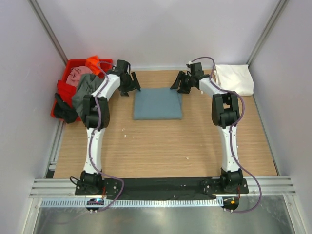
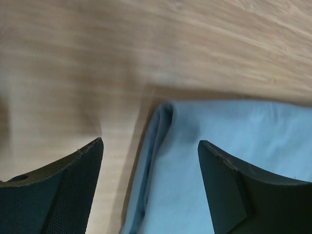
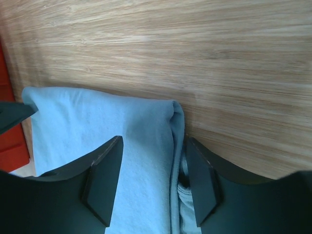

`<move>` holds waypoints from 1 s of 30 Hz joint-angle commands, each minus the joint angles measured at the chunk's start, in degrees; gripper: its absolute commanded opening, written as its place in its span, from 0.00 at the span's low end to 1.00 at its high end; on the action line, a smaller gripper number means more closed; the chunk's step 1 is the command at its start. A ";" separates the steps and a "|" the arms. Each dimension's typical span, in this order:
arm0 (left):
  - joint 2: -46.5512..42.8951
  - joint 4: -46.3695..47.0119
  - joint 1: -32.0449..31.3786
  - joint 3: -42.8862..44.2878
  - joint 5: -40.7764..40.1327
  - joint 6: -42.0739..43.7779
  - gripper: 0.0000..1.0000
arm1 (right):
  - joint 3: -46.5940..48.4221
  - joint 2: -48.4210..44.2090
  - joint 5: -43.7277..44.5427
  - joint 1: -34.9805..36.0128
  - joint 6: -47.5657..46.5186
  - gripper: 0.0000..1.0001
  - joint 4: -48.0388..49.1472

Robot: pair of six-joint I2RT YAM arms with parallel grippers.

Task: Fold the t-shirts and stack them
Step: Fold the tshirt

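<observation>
Bare table near the arms; far side crowded

The near half of the table (image 1: pixel 161 146) lies bare between the two arms, so passage there is free; the folded teal-blue t-shirt (image 1: pixel 158 103) fills the middle of the far half; the left gripper (image 1: pixel 132 87) and right gripper (image 1: pixel 178 85) crowd its far corners, leaving a narrow strip of wood before the back wall; the red tub (image 1: pixel 59 90) and its heap of shirts (image 1: pixel 84 88) block the far left; the white t-shirt (image 1: pixel 235 79) fills the far right corner.

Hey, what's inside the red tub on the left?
The red tub holds a crumpled orange shirt, pink shirt and grey-green shirt, plus a black cloth at its near rim. The pile and left arm hide its bottom.
</observation>
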 commanded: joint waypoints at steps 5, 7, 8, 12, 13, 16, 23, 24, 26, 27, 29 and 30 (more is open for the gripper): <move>6.16 2.09 0.01 7.14 4.26 -1.80 0.74 | -3.90 -0.17 -5.52 0.09 1.86 0.49 5.21; 6.17 2.79 -0.07 6.96 4.70 -1.88 0.68 | -4.17 -0.26 -5.70 0.10 2.12 0.43 5.74; 6.17 2.97 0.01 6.96 4.96 -1.89 0.59 | -4.09 -0.35 -5.87 0.10 2.30 0.39 6.00; 4.68 3.59 -0.07 7.05 5.32 -1.53 0.28 | -2.24 -0.61 -7.54 0.09 2.65 0.20 6.09; 4.24 3.50 0.01 7.05 5.49 -1.45 0.23 | -1.80 -0.78 -7.72 0.10 2.82 0.18 6.27; 2.39 3.41 0.01 6.61 5.49 -0.57 0.06 | -1.10 -2.36 -8.25 0.01 2.74 0.15 6.44; -1.83 3.76 -0.07 3.18 5.84 1.19 0.00 | -1.80 -5.88 -9.65 0.36 1.33 0.18 6.36; -2.09 3.76 -0.07 2.92 6.10 1.63 0.00 | -1.54 -6.06 -9.83 0.36 0.81 0.21 6.18; -2.97 3.76 -0.07 2.30 6.28 1.89 0.00 | 0.30 -5.80 -10.96 0.53 -0.07 0.27 4.34; -3.15 3.94 -0.07 1.87 6.54 2.16 0.00 | 0.83 -5.62 -11.23 0.53 -0.60 0.30 3.90; -3.67 3.85 -0.07 1.60 7.07 2.33 0.00 | 1.97 -5.45 -11.15 0.62 -1.57 0.31 2.23; -3.68 3.85 -0.07 1.51 7.16 2.33 0.00 | 2.07 -5.36 -11.32 0.54 -1.57 0.31 1.97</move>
